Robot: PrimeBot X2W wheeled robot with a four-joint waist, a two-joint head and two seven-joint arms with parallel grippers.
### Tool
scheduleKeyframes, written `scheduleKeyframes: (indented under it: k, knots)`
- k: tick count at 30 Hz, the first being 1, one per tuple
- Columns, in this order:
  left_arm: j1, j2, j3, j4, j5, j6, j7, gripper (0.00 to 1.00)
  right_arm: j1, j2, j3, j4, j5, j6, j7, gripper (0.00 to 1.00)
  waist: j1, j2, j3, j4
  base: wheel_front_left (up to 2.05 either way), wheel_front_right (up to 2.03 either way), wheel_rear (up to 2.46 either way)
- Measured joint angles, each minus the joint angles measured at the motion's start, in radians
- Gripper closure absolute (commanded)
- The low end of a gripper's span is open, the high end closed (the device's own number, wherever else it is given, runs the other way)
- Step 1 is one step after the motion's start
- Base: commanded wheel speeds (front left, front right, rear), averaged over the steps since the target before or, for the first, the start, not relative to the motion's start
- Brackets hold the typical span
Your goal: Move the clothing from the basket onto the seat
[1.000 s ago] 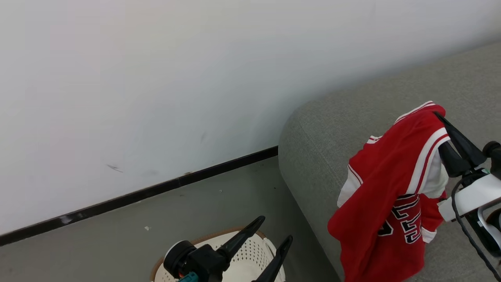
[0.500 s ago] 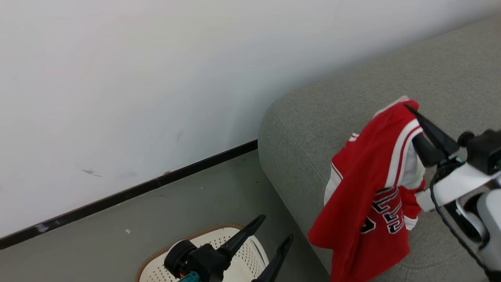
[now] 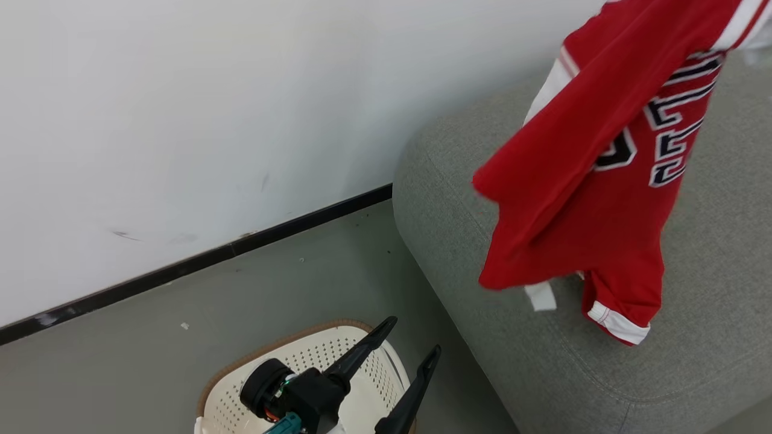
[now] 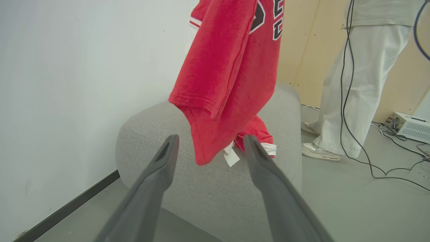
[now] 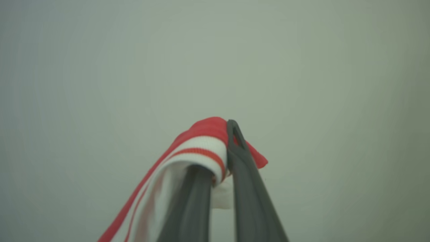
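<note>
The clothing (image 3: 603, 181), a red jersey with white trim and dark lettering, hangs in the air over the rounded arm of the grey seat (image 3: 470, 253). Its lower hem dangles just above the cushion. In the right wrist view my right gripper (image 5: 221, 151) is shut on the clothing's (image 5: 198, 148) red-and-white striped edge. My left gripper (image 3: 414, 334) stands open and holds nothing, low over the cream basket (image 3: 271, 348). In the left wrist view the left gripper (image 4: 211, 137) points at the hanging clothing (image 4: 228, 77) and the seat (image 4: 215, 195).
A white wall with a black baseboard (image 3: 199, 262) runs behind the grey floor (image 3: 271, 283). Beyond the seat stands a person in white trousers (image 4: 356, 84). Cables and a white box (image 4: 410, 126) lie on the floor near them.
The jersey has risen high, and the right gripper with it, past the top right of the head view. The head camera has shifted. The left gripper stays open over the basket.
</note>
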Motion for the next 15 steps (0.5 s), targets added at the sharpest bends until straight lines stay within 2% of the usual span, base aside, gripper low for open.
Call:
scheduleKeyframes:
  k: [8,11,15]
  knots:
    - [-0.04,0.026,0.004,-0.03,0.023,0.007,0.013,0.0,-0.158,-0.075,-0.143,0.164,-0.003,0.0,0.055,1.0,0.0,0.0,0.05,0.025,0.0,0.0,0.0]
    - [-0.051,0.027,0.006,-0.047,0.037,0.008,0.017,0.0,-0.173,-0.104,-0.159,0.207,-0.028,0.0,0.056,1.0,0.0,0.0,0.066,0.038,0.0,0.0,0.0]
    - [-0.07,0.03,0.005,-0.06,0.055,0.008,0.02,0.0,-0.168,-0.109,-0.178,0.278,-0.043,0.0,0.056,1.0,0.0,0.0,0.09,0.055,0.0,0.0,0.0]
